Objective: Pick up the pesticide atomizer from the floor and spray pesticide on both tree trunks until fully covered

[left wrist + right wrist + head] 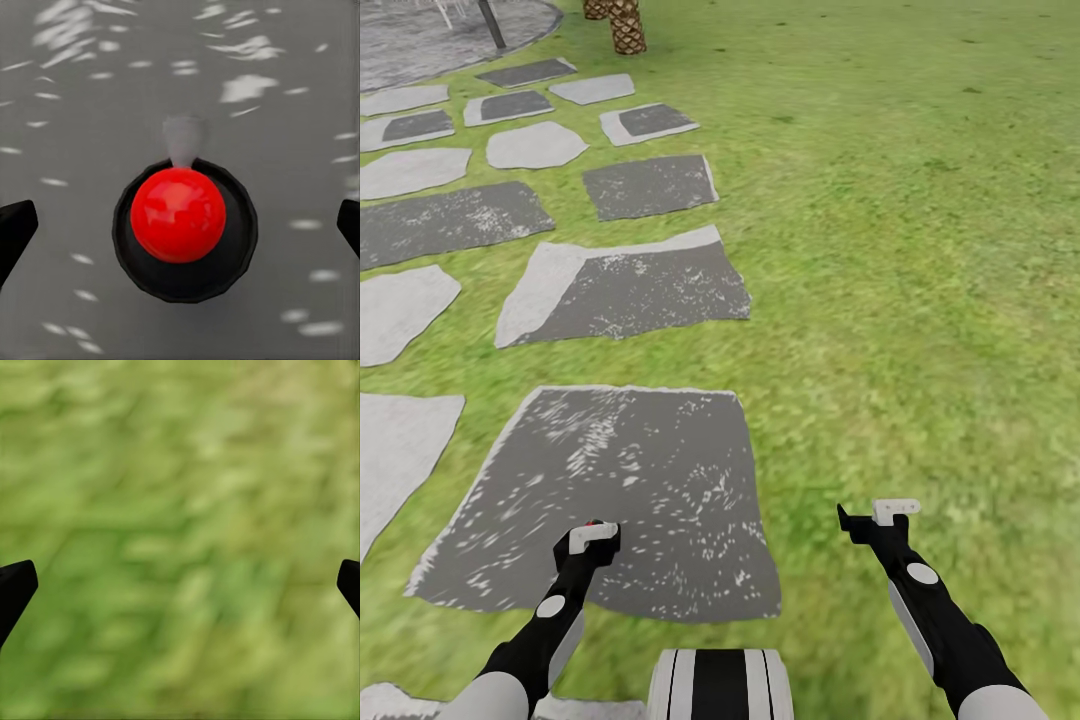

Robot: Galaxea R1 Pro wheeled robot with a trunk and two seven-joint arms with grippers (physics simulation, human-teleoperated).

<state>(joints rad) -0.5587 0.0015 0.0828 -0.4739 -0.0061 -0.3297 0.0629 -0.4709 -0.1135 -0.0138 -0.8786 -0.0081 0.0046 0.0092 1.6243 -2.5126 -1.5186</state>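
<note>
Left wrist view puts your left end effector (180, 225), fingers spread wide, directly above the pesticide atomizer (182, 223), which stands on a grey stone slab (660, 470). Your right end effector (180, 585) hangs spread open over grass (180, 472).

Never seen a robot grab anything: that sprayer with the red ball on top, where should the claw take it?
Probably around the black collar under the red ball, straight down from above: the atomizer stands upright on the grey slab, centred between the open left gripper fingers.
</note>
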